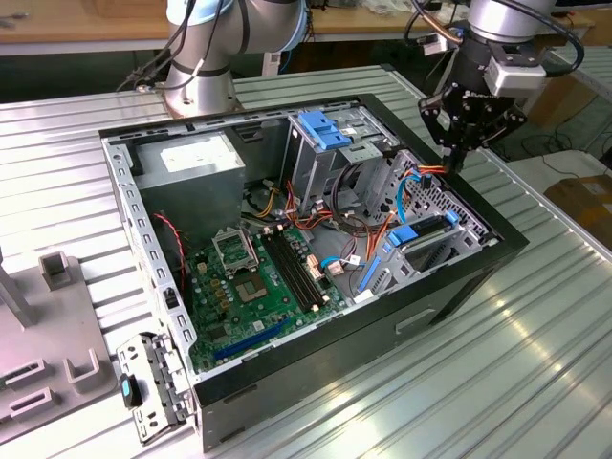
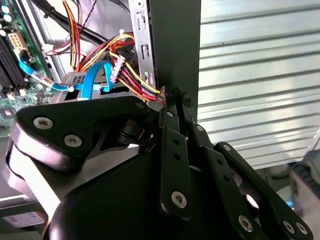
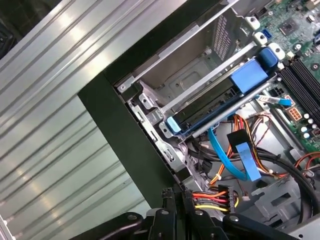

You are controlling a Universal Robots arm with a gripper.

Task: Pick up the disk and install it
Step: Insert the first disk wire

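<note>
Ribbed metal tabletop [image 1: 535,363] — bright glare across its slats, wooden bench [image 1: 86,24] behind, cardboard box [image 1: 585,201] beside the table

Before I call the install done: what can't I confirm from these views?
- Disk, first wrist view: the drive cage hides its top face and rear end, so full seating is unclear.
- Gripper, exterior view: whether its tips touch the case can't be told.
- Blue cable, first wrist view: where it plugs in is hidden under the cage.

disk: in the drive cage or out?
In. The disk lies slotted in the metal cage, blue rails along both sides. The gripper, shut, hangs apart from it.
</note>
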